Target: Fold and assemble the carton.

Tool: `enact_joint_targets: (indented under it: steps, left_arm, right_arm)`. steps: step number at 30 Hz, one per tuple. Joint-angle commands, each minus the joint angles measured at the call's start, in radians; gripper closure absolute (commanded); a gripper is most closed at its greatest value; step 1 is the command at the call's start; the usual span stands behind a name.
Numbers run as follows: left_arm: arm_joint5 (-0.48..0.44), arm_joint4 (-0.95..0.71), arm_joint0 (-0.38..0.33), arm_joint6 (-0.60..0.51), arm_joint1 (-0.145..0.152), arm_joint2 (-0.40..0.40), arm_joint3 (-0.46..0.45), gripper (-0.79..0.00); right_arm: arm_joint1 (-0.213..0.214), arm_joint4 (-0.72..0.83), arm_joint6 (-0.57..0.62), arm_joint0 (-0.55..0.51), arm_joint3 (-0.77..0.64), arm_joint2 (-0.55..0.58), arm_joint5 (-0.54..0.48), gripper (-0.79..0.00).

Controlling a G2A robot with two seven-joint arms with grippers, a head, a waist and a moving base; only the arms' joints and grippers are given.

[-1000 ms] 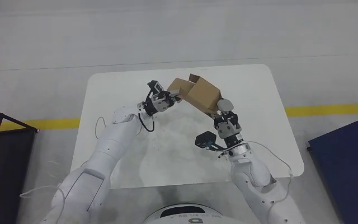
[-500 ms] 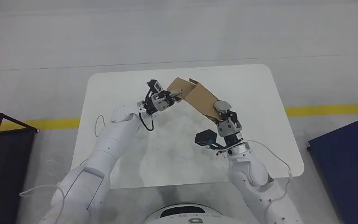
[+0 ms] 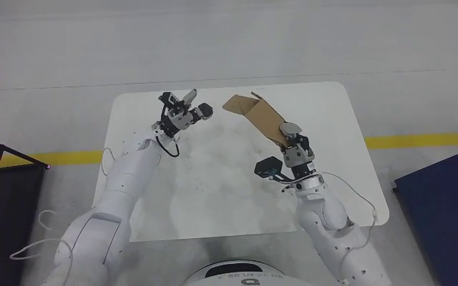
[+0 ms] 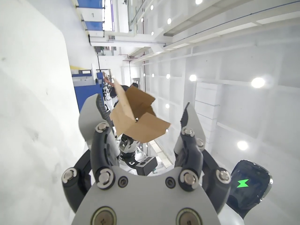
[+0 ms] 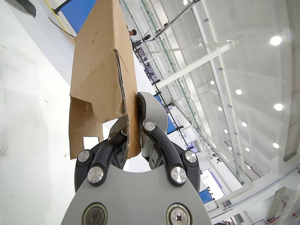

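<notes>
Carton [image 3: 259, 119]: partly folded brown cardboard, raised above the counter's [image 3: 215, 193] far side.
Right end effector [image 5: 131, 108]: clamped on the carton's near edge.
Left end effector [image 3: 196, 103]: jaws spread, empty, well apart from the carton.

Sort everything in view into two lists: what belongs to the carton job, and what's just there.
Job: carton, pinched at one end by the right hand; left hand, open, apart from it.
Just there: white table; yellow floor line.
</notes>
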Motion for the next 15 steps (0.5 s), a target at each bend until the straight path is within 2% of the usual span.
enact_joint_targets:
  steps: [1,4,7,12,15]
  left_arm:
    - [0.013,-0.001,0.015,-0.014,0.019,-0.044,-0.057,-0.785]
    - [0.059,0.033,0.058,-0.023,0.035,-0.061,-0.181,-0.785]
    - [0.146,0.15,0.106,0.0,0.045,-0.033,-0.297,-0.785]
    - [0.344,0.441,0.155,0.173,0.064,0.018,-0.435,-0.785]
    - [0.458,0.503,0.188,0.235,0.071,0.026,-0.525,-0.785]
  right_arm:
    - [0.0,-0.039,0.006,0.009,0.01,-0.004,-0.026,0.0]
    - [-0.003,-0.093,0.014,0.022,0.026,-0.021,-0.057,0.0]
    - [-0.006,-0.143,0.032,0.036,0.038,-0.04,-0.071,0.0]
    - [-0.015,-0.222,0.1,0.045,0.05,-0.059,-0.044,0.0]
    - [-0.02,-0.272,0.147,0.043,0.059,-0.067,-0.018,0.0]
